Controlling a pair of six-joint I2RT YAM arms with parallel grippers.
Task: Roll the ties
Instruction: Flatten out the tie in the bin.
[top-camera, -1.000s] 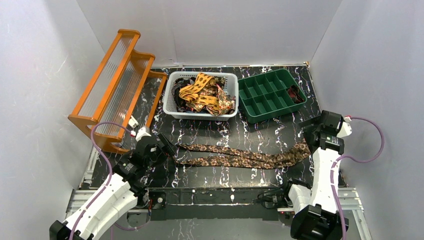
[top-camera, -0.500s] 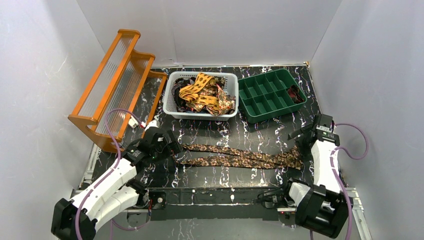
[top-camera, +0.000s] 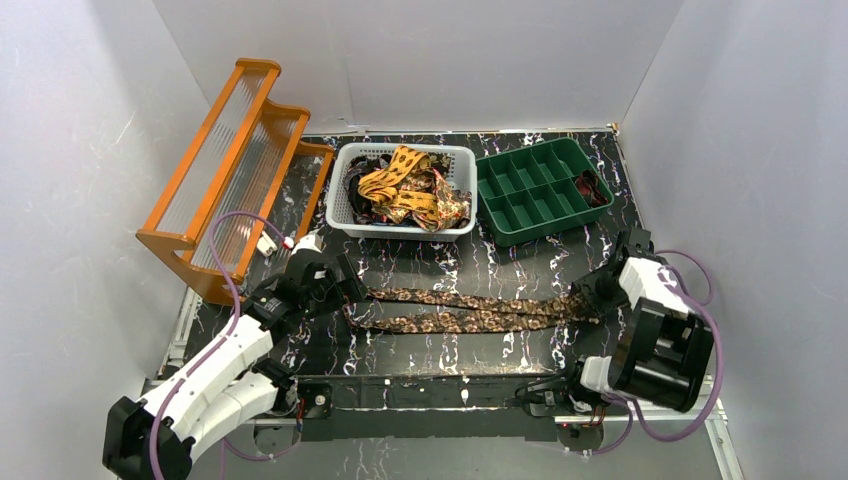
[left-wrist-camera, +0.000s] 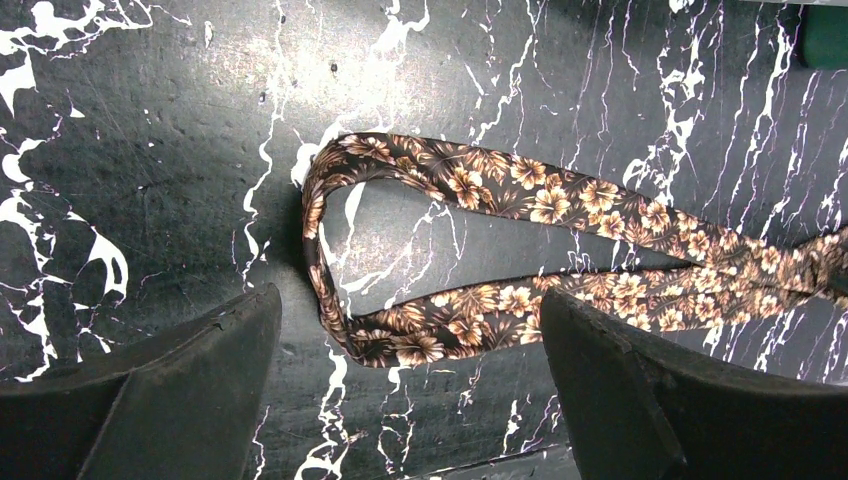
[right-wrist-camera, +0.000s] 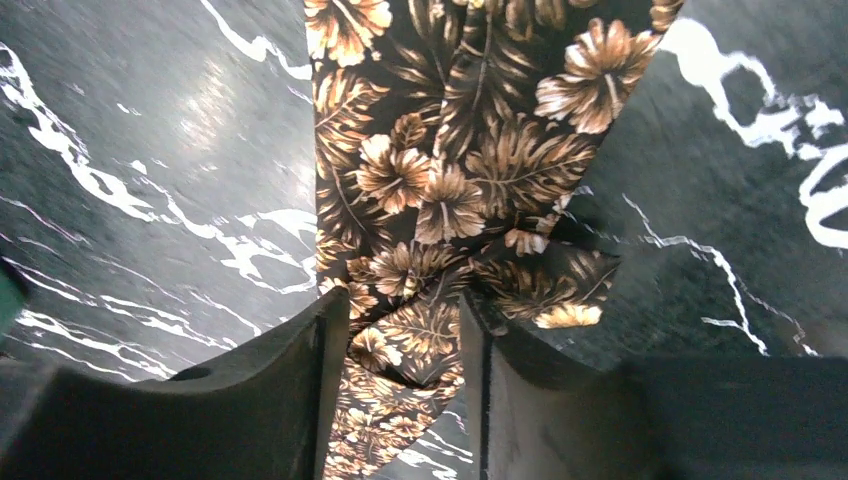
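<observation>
One dark brown tie (top-camera: 470, 312) with tan flowers lies folded double across the black marble table (top-camera: 470, 265), its bend at the left. My left gripper (top-camera: 345, 295) hovers just near of that bend (left-wrist-camera: 330, 300), and in the left wrist view this gripper (left-wrist-camera: 410, 295) is wide open with nothing between its fingers. My right gripper (top-camera: 590, 290) is low over the tie's right end. In the right wrist view the tie (right-wrist-camera: 440, 150) runs down between the right gripper's (right-wrist-camera: 402, 300) fingers, which straddle it with a gap still showing.
A white basket (top-camera: 400, 230) at the back holds a heap of more ties (top-camera: 410, 190). A green divided tray (top-camera: 540, 232) stands to its right. An orange rack (top-camera: 230, 160) leans at the back left. Purple cables loop from both wrists.
The right arm swung down and left onto the tie's right end and its jaws narrowed around the fabric. The left gripper moved slightly right toward the bend and opened wider.
</observation>
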